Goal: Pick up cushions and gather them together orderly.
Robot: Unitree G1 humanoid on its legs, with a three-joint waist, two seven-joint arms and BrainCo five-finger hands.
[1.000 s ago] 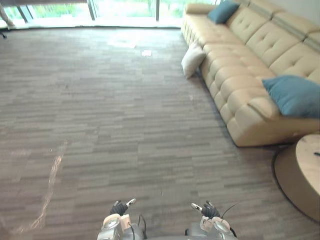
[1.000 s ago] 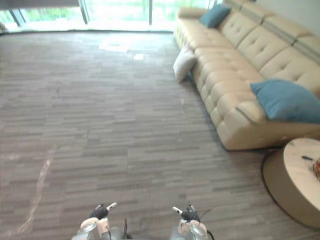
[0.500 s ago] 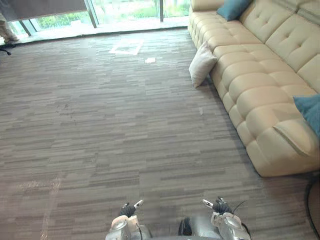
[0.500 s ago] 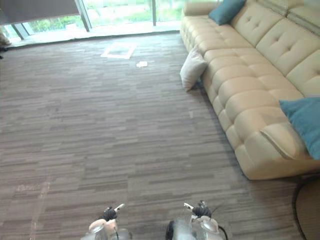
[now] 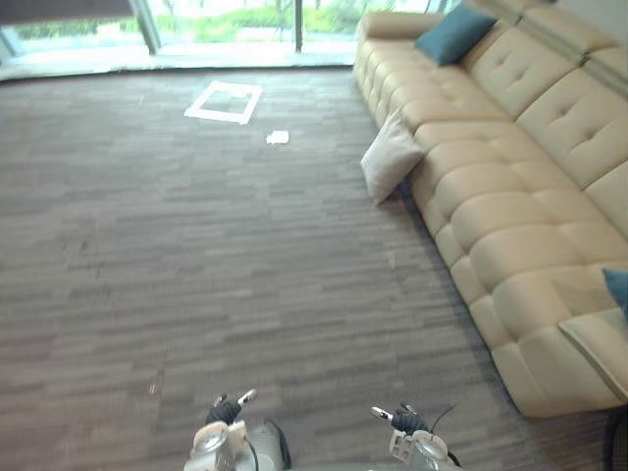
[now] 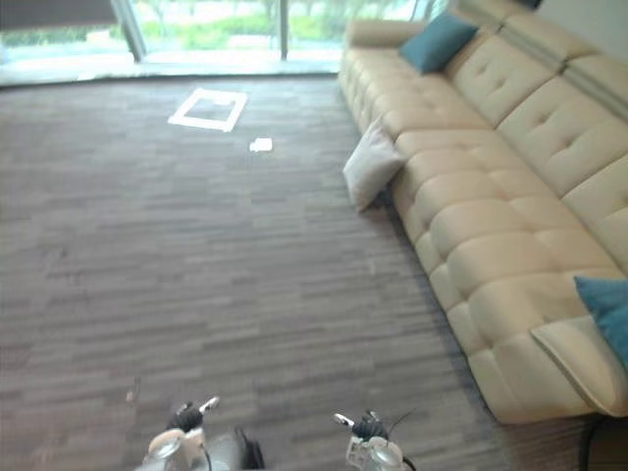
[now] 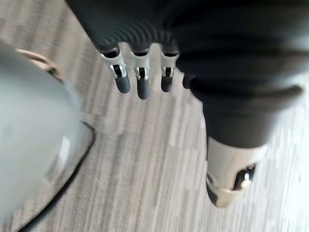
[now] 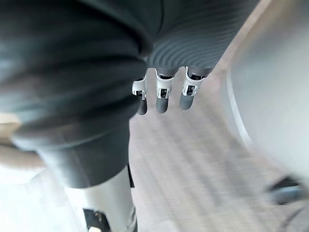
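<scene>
you are looking down at a wide grey carpet floor [image 5: 196, 245] that runs up to a glazed wall [image 5: 226, 20] at the far side. along the robot's right stands a long cream sofa [image 5: 510, 196] with tufted seats, and it is the one thing here that holds anything. a teal cushion [image 5: 453, 34] is propped at its far end, against the backrest by the armrest. a second teal cushion [image 6: 606, 312] lies at its near end, cut off by the view's edge. the seats between the two are bare.

a cream cushion [image 5: 391, 157] is down on the carpet. it stands tilted with its top edge leaning on the sofa's front, about a third of the way along from the far end.

out on the open floor, near the glazing, there is a white taped square [image 5: 224, 101], and just beside it, toward the sofa, a small white scrap [image 5: 278, 137].

your left hand [image 5: 228, 410] and right hand [image 5: 404, 422] sit low at the near edge, well apart from every cushion. in the wrist views the left fingers [image 7: 141, 87] and right fingers [image 8: 161, 99] hang straight over carpet, so both hands are relaxed and carry nothing.
</scene>
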